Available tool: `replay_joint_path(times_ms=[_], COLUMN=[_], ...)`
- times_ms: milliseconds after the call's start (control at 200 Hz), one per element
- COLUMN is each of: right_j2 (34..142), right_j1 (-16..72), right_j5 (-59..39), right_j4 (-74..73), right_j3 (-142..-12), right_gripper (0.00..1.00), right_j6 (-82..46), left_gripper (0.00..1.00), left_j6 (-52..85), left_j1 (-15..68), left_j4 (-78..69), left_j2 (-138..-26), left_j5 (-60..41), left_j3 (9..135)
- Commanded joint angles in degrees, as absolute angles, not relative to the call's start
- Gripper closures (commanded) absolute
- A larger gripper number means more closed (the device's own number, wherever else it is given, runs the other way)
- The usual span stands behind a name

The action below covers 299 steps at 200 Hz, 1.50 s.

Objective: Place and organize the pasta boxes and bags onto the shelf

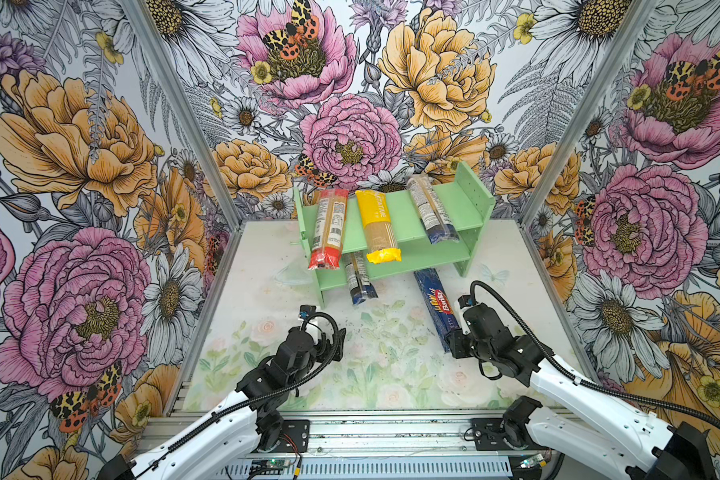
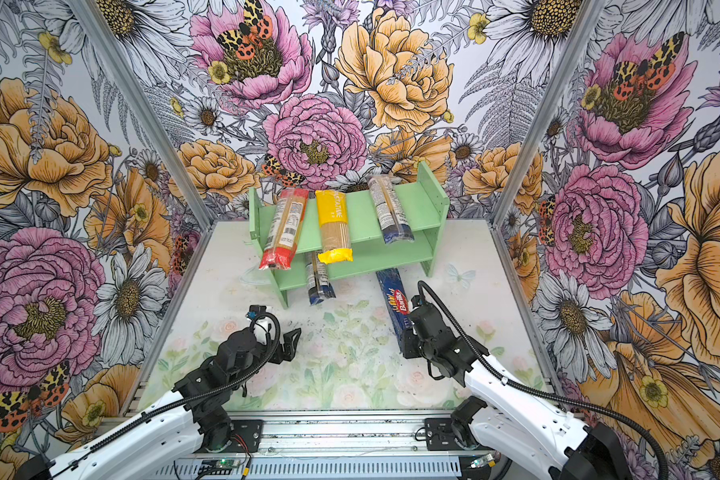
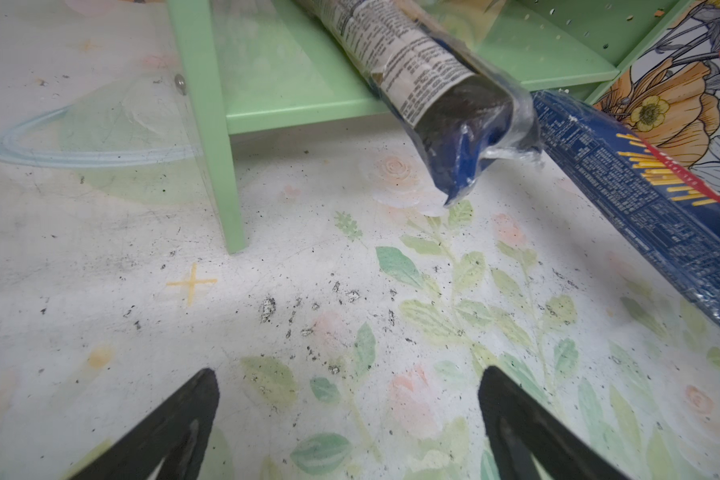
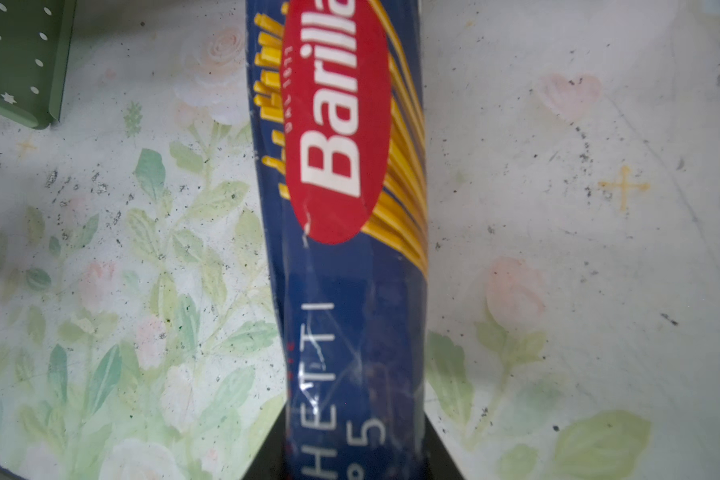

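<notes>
The mint-green shelf (image 1: 404, 212) (image 2: 358, 212) stands at the back of the mat. Across its top tier lie a red-ended clear bag (image 1: 329, 228), a yellow bag (image 1: 377, 226) and a blue-ended clear bag (image 1: 431, 210), all overhanging the front. Another blue-ended bag (image 1: 360, 282) (image 3: 433, 83) sticks out of the lower tier. My right gripper (image 1: 454, 336) (image 4: 352, 432) is shut on the near end of the dark blue Barilla box (image 1: 437, 303) (image 4: 341, 208), whose far end points at the lower tier. My left gripper (image 1: 337, 338) (image 3: 348, 372) hangs open over bare mat, holding nothing.
Flower-printed walls with metal corner posts (image 1: 208, 174) close in both sides and the back. An aluminium rail (image 1: 371, 432) carrying the arm bases runs along the front edge. The shelf's left leg (image 3: 221, 166) stands ahead of the left gripper.
</notes>
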<state>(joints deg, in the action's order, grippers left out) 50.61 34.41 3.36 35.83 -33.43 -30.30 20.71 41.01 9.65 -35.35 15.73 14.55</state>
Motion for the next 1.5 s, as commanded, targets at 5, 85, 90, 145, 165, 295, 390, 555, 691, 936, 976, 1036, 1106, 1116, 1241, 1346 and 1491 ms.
replay_joint_path(times_ms=[5, 85, 90, 145, 165, 295, 390, 555, 691, 936, 976, 1036, 1106, 1116, 1241, 1346, 1491], right_j2=[48.5, 48.4, 48.4, 48.1, 48.0, 46.8, 46.7, 45.9, 45.6, 44.5, 44.5, 44.8, 45.5, 45.6, 47.6, 48.9, 50.1], right_j1=[35.1, 35.3, 35.3, 35.4, 35.3, 35.5, 35.4, 35.6, 35.5, 35.5, 35.5, 35.6, 35.5, 35.6, 35.5, 35.6, 35.5], right_j5=[5.8, 6.1, 6.1, 6.3, 6.3, 6.4, 6.0, 5.7, 5.6, 5.8, 6.2, 6.7, 7.1, 7.2, 7.8, 8.2, 8.4], right_j4=[31.2, 33.0, 33.1, 34.1, 34.3, 36.0, 38.2, 40.9, 42.9, 43.8, 43.8, 43.7, 43.7, 43.7, 43.3, 42.5, 41.1], right_j3=[-39.1, -40.2, -40.2, -40.8, -41.0, -42.4, -44.2, -46.8, -48.6, -50.2, -50.3, -50.7, -51.4, -51.5, -53.0, -53.9, -55.1], right_gripper=[1.0, 1.0, 1.0, 1.0, 1.0, 1.0, 1.0, 1.0, 1.0, 1.0, 1.0, 1.0, 1.0, 1.0, 1.0, 1.0, 1.0], right_j6=[-29.0, -29.0, -29.0, -29.0, -29.0, -28.7, -28.5, -28.1, -28.2, -27.8, -27.5, -27.1, -26.4, -26.4, -25.3, -24.5, -23.8], left_gripper=[0.01, 0.01, 0.01, 0.01, 0.01, 0.01, 0.01, 0.01, 0.01, 0.01, 0.01, 0.01, 0.01, 0.01, 0.01, 0.01, 0.01], left_j6=[21.3, 21.3, 21.3, 21.3, 21.3, 21.3, 21.3, 21.3, 21.2, 21.2, 21.3, 21.2, 21.2, 21.2, 21.2, 21.2, 21.2], left_j1=[40.6, 40.6, 40.6, 40.6, 40.6, 40.6, 40.6, 40.6, 40.6, 40.6, 40.6, 40.6, 40.6, 40.6, 40.6, 40.6, 40.6], left_j4=[8.2, 8.2, 8.2, 8.2, 8.2, 8.2, 8.2, 8.1, 8.2, 8.1, 8.2, 8.1, 8.1, 8.1, 8.1, 8.1, 8.0], left_j2=[-35.2, -35.2, -35.2, -35.2, -35.2, -35.2, -35.2, -35.2, -35.3, -35.3, -35.4, -35.3, -35.5, -35.5, -35.6, -35.6, -35.5], left_j5=[15.2, 15.2, 15.2, 15.2, 15.2, 15.1, 15.1, 15.1, 15.1, 15.1, 15.1, 15.1, 15.1, 15.1, 15.1, 15.1, 15.2], left_j3=[15.2, 15.2, 15.3, 15.2, 15.3, 15.3, 15.3, 15.2, 15.3, 15.3, 15.2, 15.3, 15.3, 15.3, 15.3, 15.3, 15.3])
